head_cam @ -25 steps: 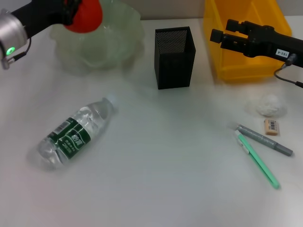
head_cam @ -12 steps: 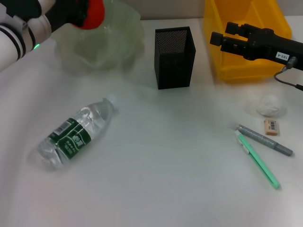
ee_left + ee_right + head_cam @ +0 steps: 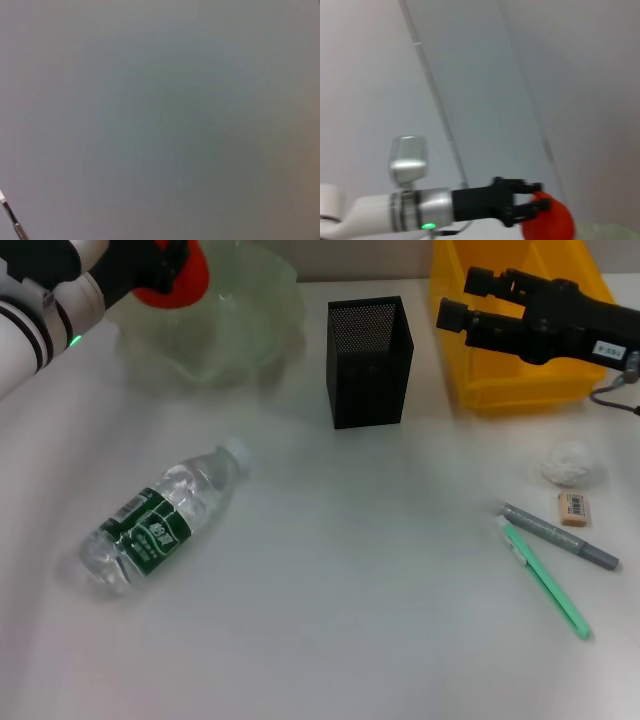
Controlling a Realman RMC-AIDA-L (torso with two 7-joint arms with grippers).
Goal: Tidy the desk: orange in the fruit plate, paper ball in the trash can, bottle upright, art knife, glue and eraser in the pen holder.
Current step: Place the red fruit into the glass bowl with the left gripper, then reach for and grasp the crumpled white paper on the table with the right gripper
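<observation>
Left gripper (image 3: 172,262) clasping orange (image 3: 183,278), above fruit plate (image 3: 262,332)

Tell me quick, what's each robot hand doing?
Left end effector: closed on the orange, above the fruit plate.
Right end effector: cannot tell, holding nothing visible.

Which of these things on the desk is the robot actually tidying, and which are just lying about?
Part of the job:
orange, held in the left hand over the fruit plate
bottle, lying on its side
paper ball
eraser
pen holder
trash can
grey pen-like stick
green pen-like stick

Just lying about:
nothing
</observation>
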